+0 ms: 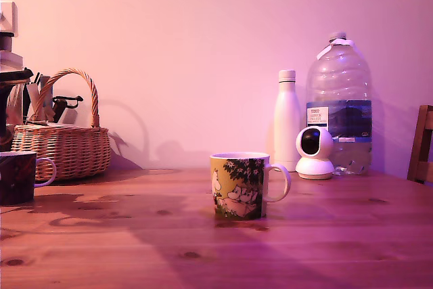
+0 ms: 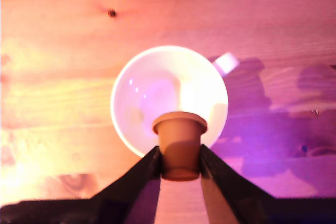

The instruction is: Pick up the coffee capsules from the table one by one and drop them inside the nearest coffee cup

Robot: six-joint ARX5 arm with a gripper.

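A large clear water bottle (image 1: 338, 103) carries a blue and white label whose writing is too small to read. Beside it stand a white flask (image 1: 287, 118) and a small white camera (image 1: 315, 153).

In the wrist view, the claw (image 2: 180, 167) points down at a slant, its two dark fingers (image 2: 137, 178) clenched on a brown coffee capsule (image 2: 179, 145) held above the white inside of a coffee cup (image 2: 157, 98).

In the exterior view, a different, cartoon-printed cup (image 1: 240, 185) stands mid-worktop (image 1: 122, 248), with bare wood all round. A wicker basket (image 1: 62, 143) and a dark mug (image 1: 19, 176) sit at that view's left.
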